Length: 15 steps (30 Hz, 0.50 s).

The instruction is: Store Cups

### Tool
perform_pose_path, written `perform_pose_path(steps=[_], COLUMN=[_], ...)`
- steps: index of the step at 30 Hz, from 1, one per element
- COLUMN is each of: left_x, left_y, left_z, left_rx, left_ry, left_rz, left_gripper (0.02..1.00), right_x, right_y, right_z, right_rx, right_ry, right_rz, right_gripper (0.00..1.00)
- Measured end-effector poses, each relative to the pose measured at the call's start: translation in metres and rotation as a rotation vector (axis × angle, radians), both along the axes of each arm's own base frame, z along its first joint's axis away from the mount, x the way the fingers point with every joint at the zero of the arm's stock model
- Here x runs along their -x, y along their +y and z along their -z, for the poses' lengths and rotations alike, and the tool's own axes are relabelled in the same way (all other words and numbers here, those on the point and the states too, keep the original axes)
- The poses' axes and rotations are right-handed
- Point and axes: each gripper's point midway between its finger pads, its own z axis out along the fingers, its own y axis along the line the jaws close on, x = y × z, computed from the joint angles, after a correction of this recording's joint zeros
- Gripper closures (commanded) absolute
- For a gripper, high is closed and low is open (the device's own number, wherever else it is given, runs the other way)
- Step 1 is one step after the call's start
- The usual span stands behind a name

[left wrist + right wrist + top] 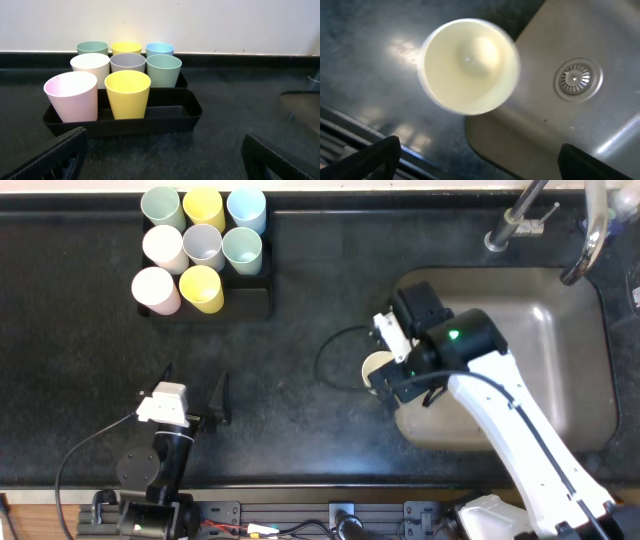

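The cream cup (468, 65) sits just beyond the right hand (480, 145), fingers wide open.

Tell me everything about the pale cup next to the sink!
The cream cup is round, smooth and plastic-looking. It is empty, with its open mouth facing up. It seems to stand on the dark counter, right at the rim of the sink. The right gripper hangs above it with its fingers wide open, not touching it.

The left arm (162, 452) sits folded at the lower left of the top view. The left gripper (195, 387) points up the frame, with its fingers wide apart. The white right arm (520, 430) stretches from the lower right to the middle. The right gripper (480, 145) faces down, and its fingers are wide apart too.
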Motion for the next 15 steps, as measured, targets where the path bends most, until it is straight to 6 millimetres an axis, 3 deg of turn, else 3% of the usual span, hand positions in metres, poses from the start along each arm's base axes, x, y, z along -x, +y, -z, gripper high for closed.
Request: perform_pose_path(steps=[7, 15], left_x=[0.0, 0.0], left_y=[0.0, 0.0], left_z=[0.0, 0.0], left_rx=[0.0, 0.0], left_ry=[0.0, 0.0], left_rz=[0.0, 0.0], left_gripper=[0.02, 0.02], right_x=[-0.018, -0.034], right_y=[-0.028, -0.022], right_z=[0.012, 0.032], right_rx=[0.016, 0.012], right_ry=[0.024, 0.039], right_rz=[0.037, -0.015], right_gripper=[0.003, 0.005])
